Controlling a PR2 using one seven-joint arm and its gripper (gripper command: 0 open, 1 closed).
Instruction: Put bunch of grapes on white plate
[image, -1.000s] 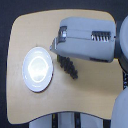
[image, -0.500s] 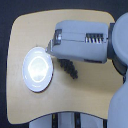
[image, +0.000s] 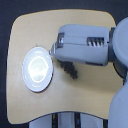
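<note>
on tan table (image: 30, 35): white plate (image: 37, 70), bare, awaiting fruit; bunch of grapes (image: 69, 69) just beside its rim, beneath gripper (image: 56, 49); jaw state indiscernible.

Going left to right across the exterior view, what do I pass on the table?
Table's left edge → plate → grapes, dark cluster just right of the plate and partly under the arm → arm's gray body, filling the exterior view's right. The tool itself is at the plate's right rim.
</note>
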